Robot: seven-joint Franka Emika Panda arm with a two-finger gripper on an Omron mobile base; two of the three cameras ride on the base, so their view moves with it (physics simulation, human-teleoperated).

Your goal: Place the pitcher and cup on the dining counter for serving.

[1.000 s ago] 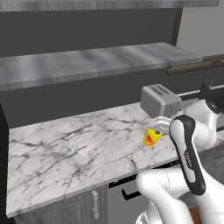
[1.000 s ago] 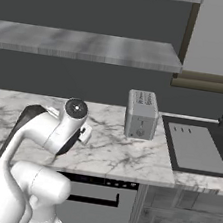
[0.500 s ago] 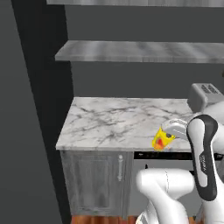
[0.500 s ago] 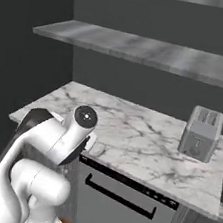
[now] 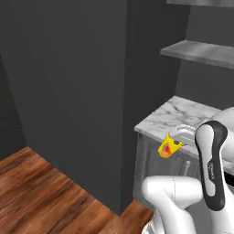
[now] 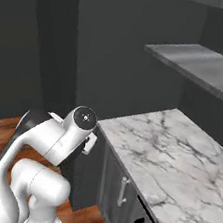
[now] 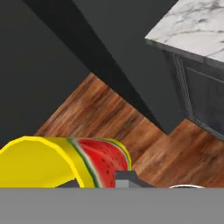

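Observation:
The cup is small and yellow with a red mark, and it hangs in the air in front of the worktop's corner. My gripper is shut on it, at the end of the white arm. In the hand view the cup lies across the bottom left and shows a watermelon picture. The gripper holds it, with one dark fingertip against its side. The pitcher and the dining counter are out of view.
A wall-backed marble worktop on dark cabinets runs to the right, with a grey shelf above it. A tall dark panel stands to the left. Wooden floor lies below.
The whole picture has swung left as the base turned. The toaster and most of the worktop have left the views, and dark panel and floor have come in. The cup stays in the gripper.

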